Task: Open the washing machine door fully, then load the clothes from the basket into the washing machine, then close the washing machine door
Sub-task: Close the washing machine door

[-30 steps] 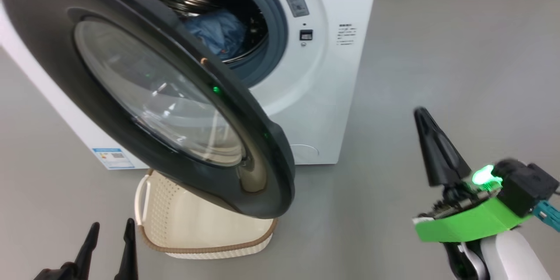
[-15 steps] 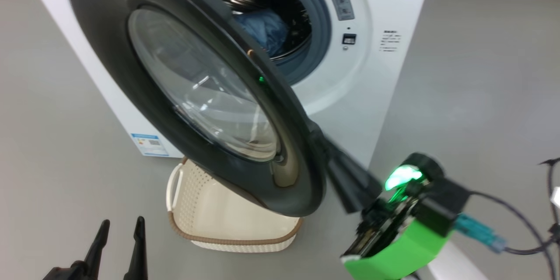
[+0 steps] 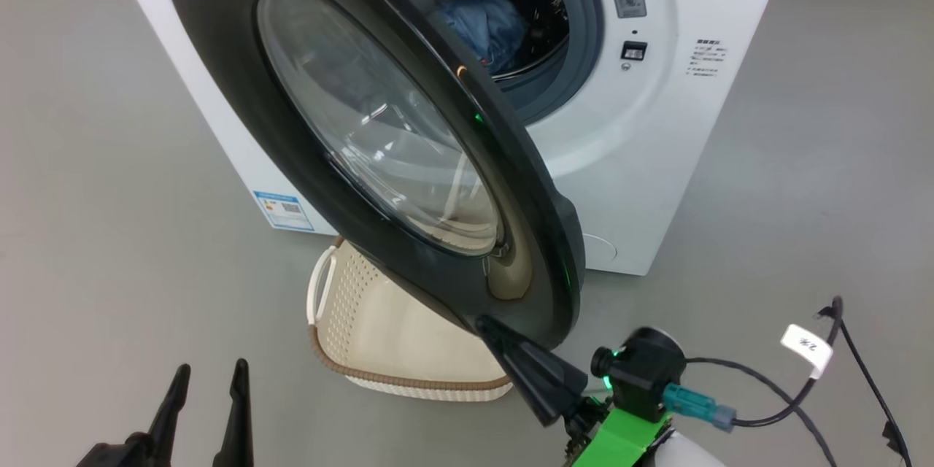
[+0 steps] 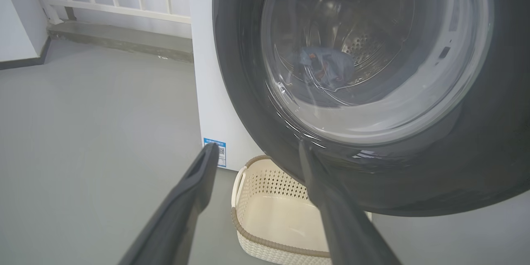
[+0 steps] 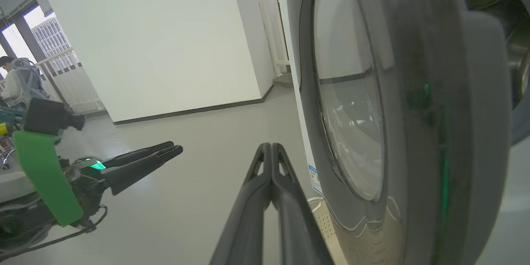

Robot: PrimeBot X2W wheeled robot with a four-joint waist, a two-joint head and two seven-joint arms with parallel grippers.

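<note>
The white washing machine (image 3: 657, 160) stands with its round black door (image 3: 241, 87) swung partly open. Blue clothes (image 3: 489, 25) lie in the steel drum, also seen through the door glass (image 4: 327, 66). The cream basket (image 3: 379, 336) sits on the floor under the door, and its visible part holds nothing. My right gripper (image 3: 485, 325) is shut and empty, its tip at the door's lower rim, on the outer-face side (image 5: 271, 147); whether it touches the door I cannot tell. My left gripper (image 3: 210, 372) is open and empty, low at the left, pointing at the door and basket (image 4: 256, 147).
Grey floor (image 3: 109, 197) spreads left and right of the machine. A black cable with a white tag (image 3: 806, 343) trails from my right wrist. A white wall and a railing (image 5: 74, 78) stand beyond, with a seated person (image 5: 10, 80) far off.
The head camera has shifted, sliding the machine rightward in view. My shut right gripper has swung from the far right, past the door's edge, to its lower rim. The left gripper stays open.
</note>
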